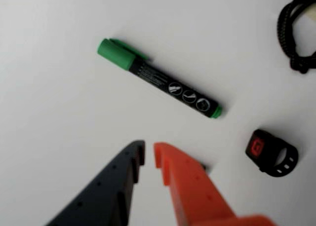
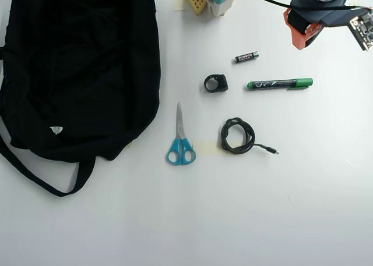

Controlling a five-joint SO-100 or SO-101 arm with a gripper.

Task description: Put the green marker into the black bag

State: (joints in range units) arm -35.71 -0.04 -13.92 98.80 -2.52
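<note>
The white counter (image 2: 303, 208) is flat and bright, with a few things spread on it. The biggest is one black bag (image 2: 76, 68), soft and floppy, lying at the left in the overhead view with a thin strap trailing below it. Next comes one pair of blue-handled scissors (image 2: 180, 145), then one coiled black cable (image 2: 237, 135) just beside them. One green marker (image 1: 158, 83) lies flat in the middle right, well apart from the bag. It looks light, stiff and smooth, so it may roll or slip. The dark middle part looks like the best place to grab, across its thin side. Smaller still are one black ring-shaped clip (image 2: 215, 83) and one little battery (image 2: 246, 57), both near the marker. The gripper (image 1: 149, 156) hovers above the counter near the marker, holding nothing. Its black and orange jaws are only a small crack apart.
</note>
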